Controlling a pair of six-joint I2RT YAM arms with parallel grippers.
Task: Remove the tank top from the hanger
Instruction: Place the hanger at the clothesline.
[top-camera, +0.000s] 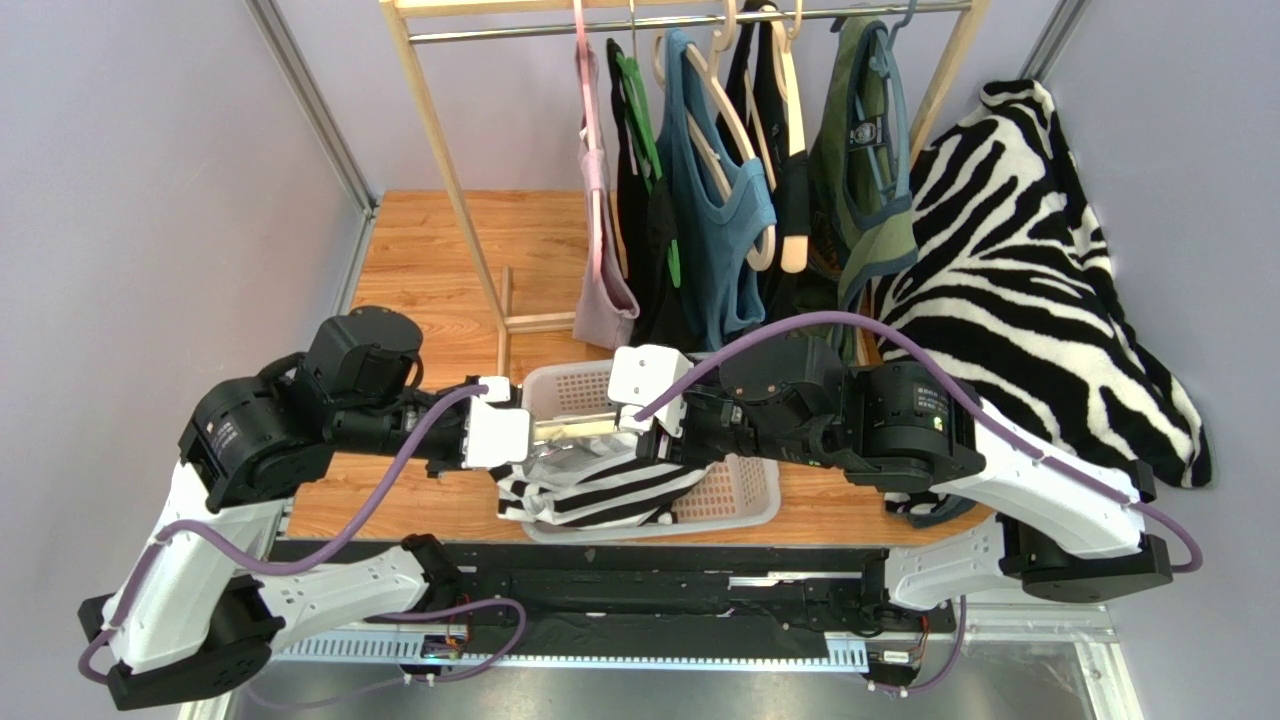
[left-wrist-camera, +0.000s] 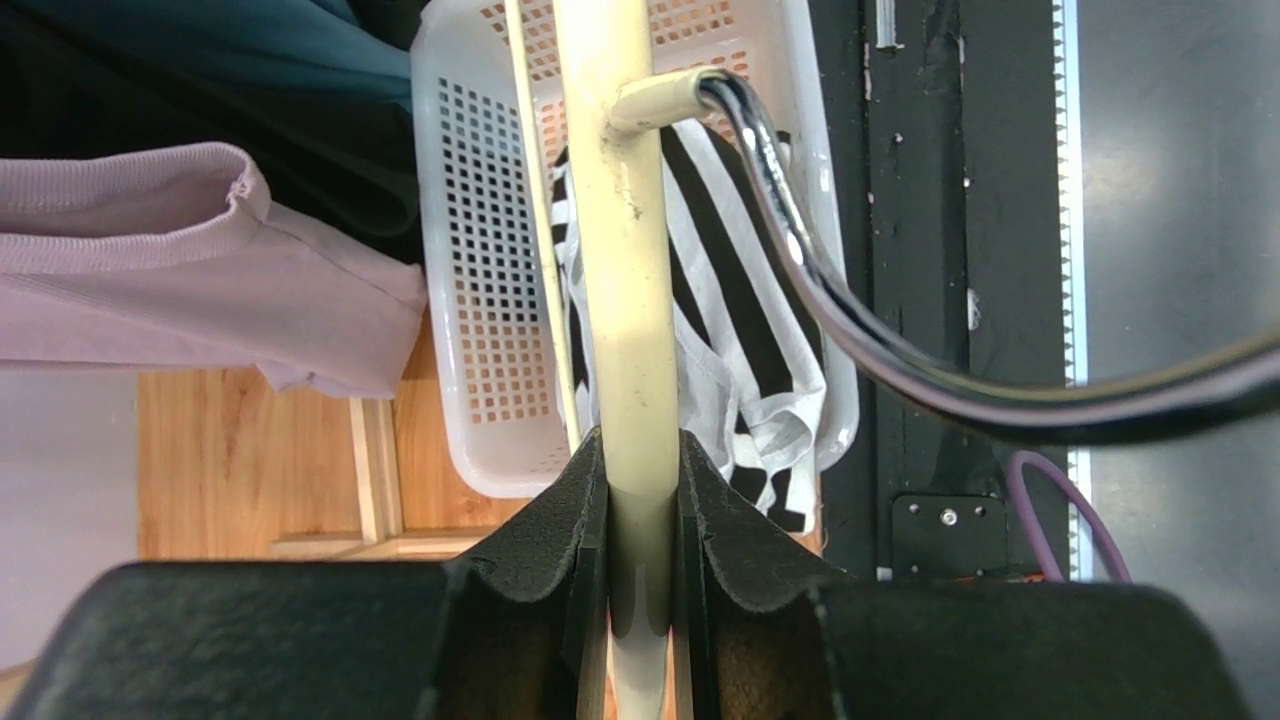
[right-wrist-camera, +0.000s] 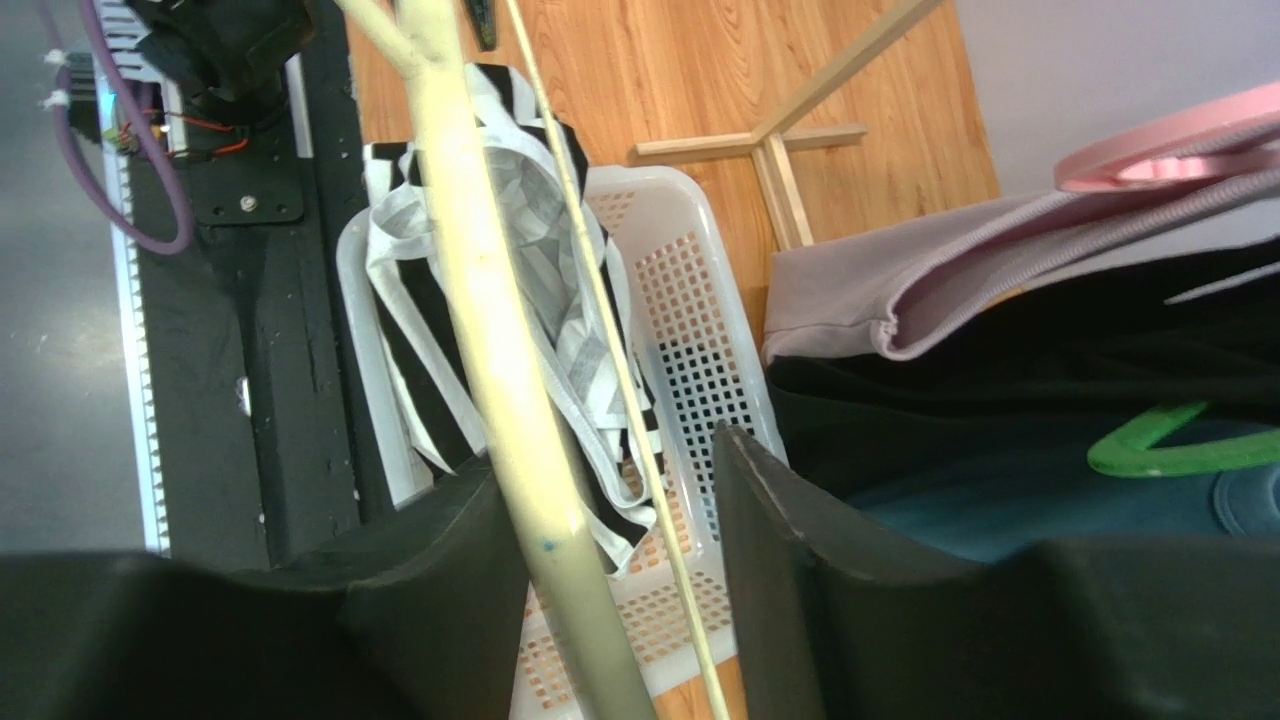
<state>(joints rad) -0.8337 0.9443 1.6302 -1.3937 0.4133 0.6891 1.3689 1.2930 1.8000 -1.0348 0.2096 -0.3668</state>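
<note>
Item: tank top (top-camera: 601, 488), black with broad white stripes, the inner face showing pale grey, edges bound in white; crumpled in a loose heap with no flat side. Location: inside the white perforated basket (top-camera: 744, 495) at the near edge of the wooden tabletop (top-camera: 436, 270), one fold draped over the basket's left rim; in the left wrist view the top (left-wrist-camera: 736, 330) lies against the basket (left-wrist-camera: 481, 300) wall, below the hanger. Whether any strap is on the hanger cannot be told. Hanger (top-camera: 579, 428): cream wood with a thin lower rod and a metal hook (left-wrist-camera: 812, 285), held level above the basket between the two arms. Left claw (top-camera: 504, 435): narrow, both pads pressed onto the hanger (left-wrist-camera: 631, 300) arm well short of the hook's root, as the left wrist view shows (left-wrist-camera: 642, 495). Right claw (top-camera: 646, 398): wide, its fingers standing either side of the hanger (right-wrist-camera: 496, 345), which lies along one finger and clear of the other (right-wrist-camera: 601, 465); tank top (right-wrist-camera: 559, 300) visible beneath. Surroundings: wooden rack (top-camera: 451, 150) at the back of the tabletop, carrying a pink top (top-camera: 601, 300), a teal top (top-camera: 721, 225) and a green top (top-camera: 864, 180) on hangers; zebra cloth (top-camera: 1037, 270) draped at the rack's right end.
</note>
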